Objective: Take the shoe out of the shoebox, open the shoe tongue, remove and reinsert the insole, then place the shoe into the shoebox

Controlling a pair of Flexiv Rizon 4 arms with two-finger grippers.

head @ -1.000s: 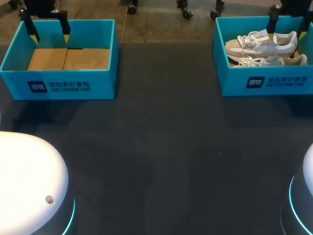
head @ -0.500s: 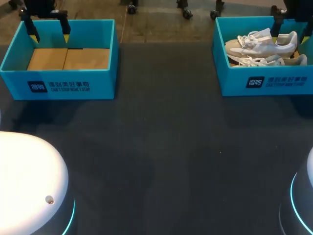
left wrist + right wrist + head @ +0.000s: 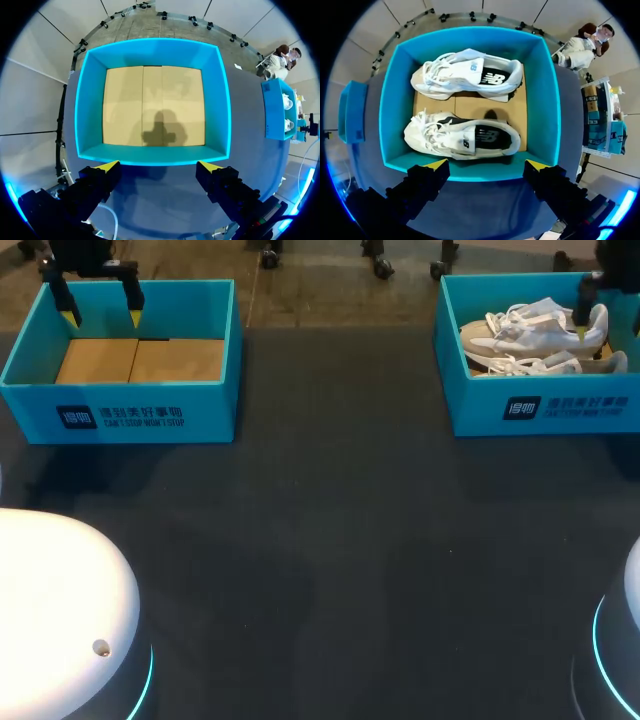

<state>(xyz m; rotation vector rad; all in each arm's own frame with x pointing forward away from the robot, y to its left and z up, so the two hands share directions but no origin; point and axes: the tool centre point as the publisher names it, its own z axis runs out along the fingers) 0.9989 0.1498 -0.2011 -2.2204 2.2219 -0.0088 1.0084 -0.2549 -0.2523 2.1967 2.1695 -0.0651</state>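
Hanging over the near wall of the shoebox, the right gripper is standing wide open and is holding nothing. The nearer shoe is lying just ahead of its fingers, the farther shoe beyond it. I am judging that a descent here may strike the wall, or snag the loose laces and drag both shoes. The left gripper, also open and empty, is hanging over the near wall of the other box.

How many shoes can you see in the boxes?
2. Both lie side by side in the right shoebox: the far shoe by its back wall, the near shoe by its front wall. None seems hidden.
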